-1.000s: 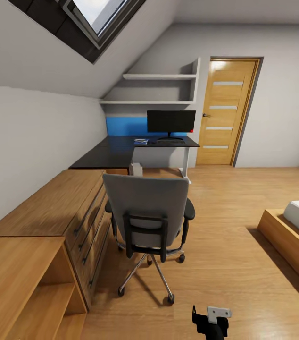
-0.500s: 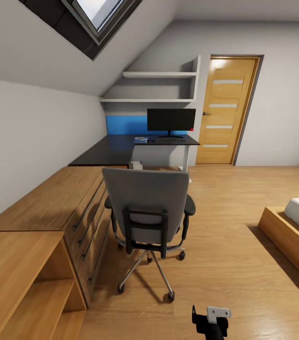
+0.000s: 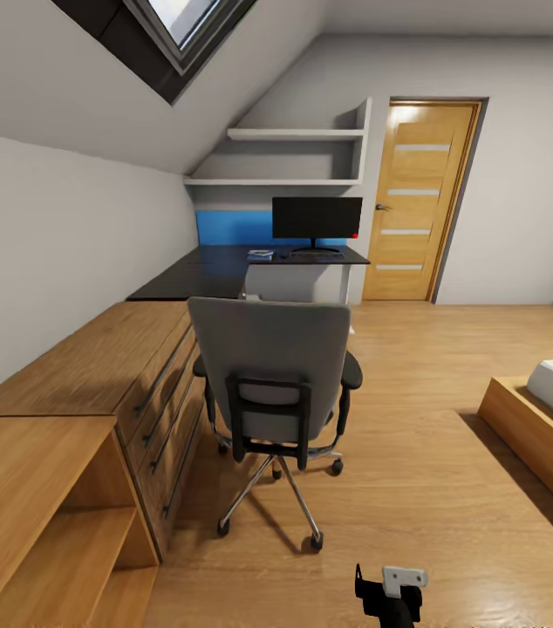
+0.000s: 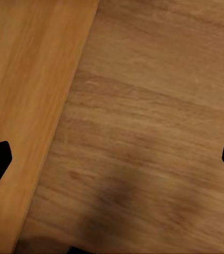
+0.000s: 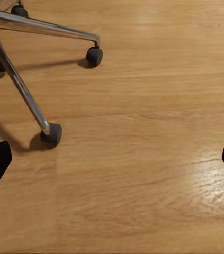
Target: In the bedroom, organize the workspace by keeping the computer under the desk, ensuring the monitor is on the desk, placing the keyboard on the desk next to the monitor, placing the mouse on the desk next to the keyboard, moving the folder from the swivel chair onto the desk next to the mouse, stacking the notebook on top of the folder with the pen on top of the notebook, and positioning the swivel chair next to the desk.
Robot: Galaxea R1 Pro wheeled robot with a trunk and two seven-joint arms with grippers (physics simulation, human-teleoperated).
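Note:
The swivel chair (image 3: 272, 384) stands in mid-floor with its grey backrest toward me, hiding its seat. Beyond it is the black desk (image 3: 198, 279), with the monitor (image 3: 317, 218) upright at its far end and the keyboard (image 3: 316, 256) in front of the screen. A small flat blue item (image 3: 260, 255) lies left of the keyboard; I cannot tell if it is the folder. Mouse, notebook and pen are too small to make out. A sliver of the computer (image 3: 250, 297) peeks above the chair. My left gripper (image 4: 112, 164) hangs open over floor. My right gripper (image 5: 112, 164) is open near a chair castor (image 5: 51, 133).
Low wooden drawers and shelving (image 3: 93, 410) run along the left wall up to the desk. A bed frame (image 3: 542, 436) sits at the right. The wooden door (image 3: 416, 205) is shut at the back. Part of my right arm (image 3: 390, 593) shows at the bottom edge.
The whole head view has shifted, so the camera moved slightly lower. The grippers and the room's things look unchanged.

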